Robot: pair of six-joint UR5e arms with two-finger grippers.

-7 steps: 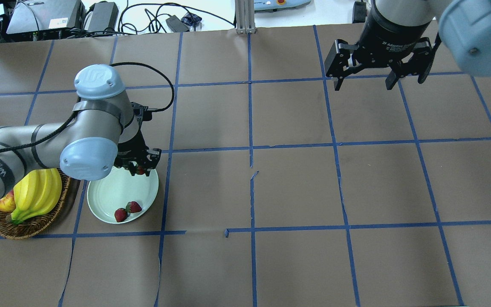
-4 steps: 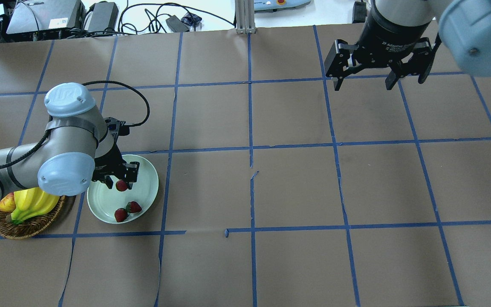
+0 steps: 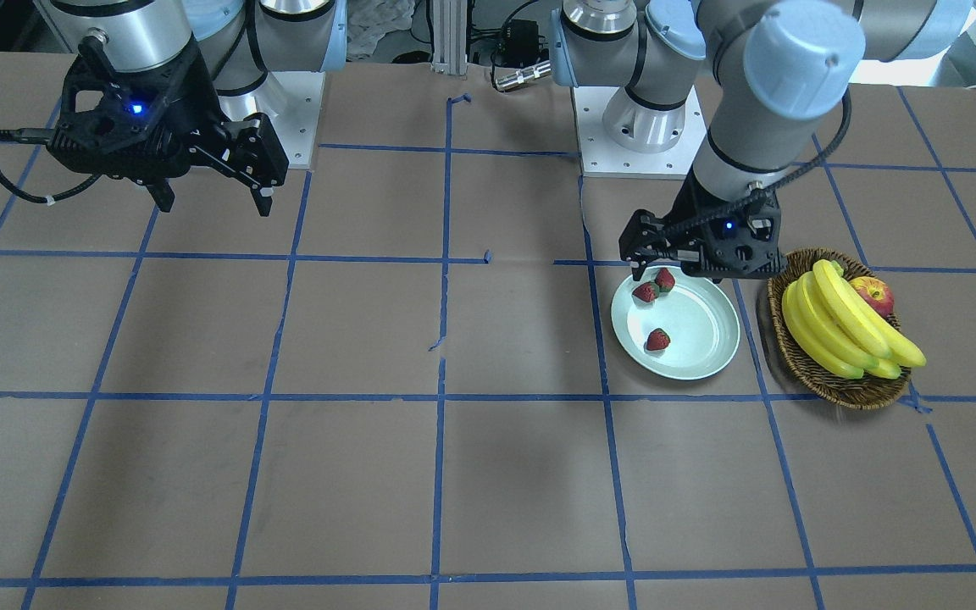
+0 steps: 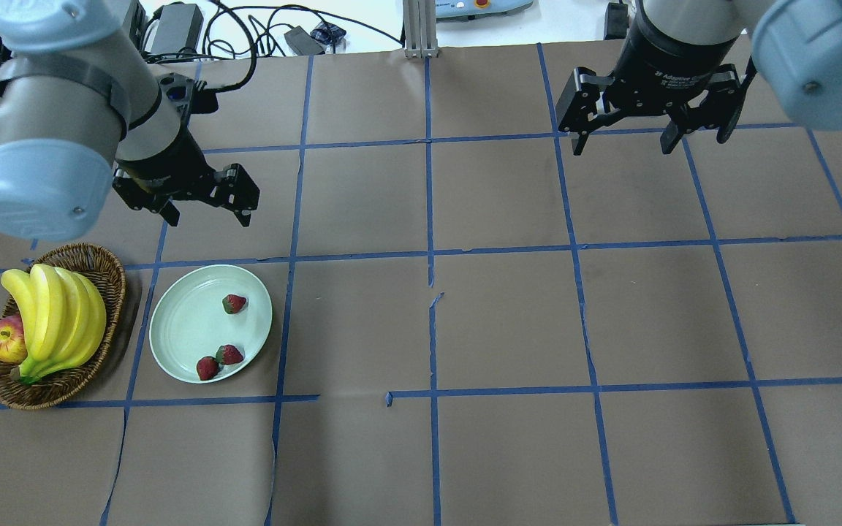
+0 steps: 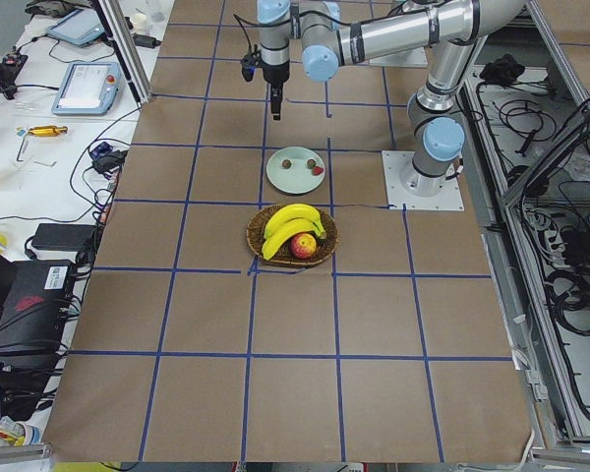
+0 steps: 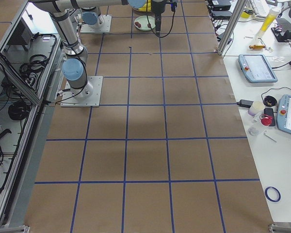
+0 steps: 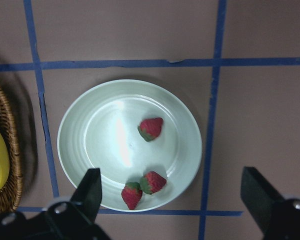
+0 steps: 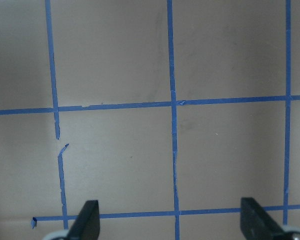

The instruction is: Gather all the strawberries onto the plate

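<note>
Now three strawberries (image 4: 234,303) lie on the plate (image 4: 176,329); left fingers (image 4: 244,207) and right fingers (image 4: 578,136) spread.

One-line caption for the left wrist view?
Three strawberries lie on the pale green plate below the open left gripper, wicker basket at the edge.

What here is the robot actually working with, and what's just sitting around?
Part of the job:
- three strawberries, all in the plate
- plate
- left claw, open

Just lying about:
- basket
- bananas
- apple
- right claw, open, far from the plate
</note>
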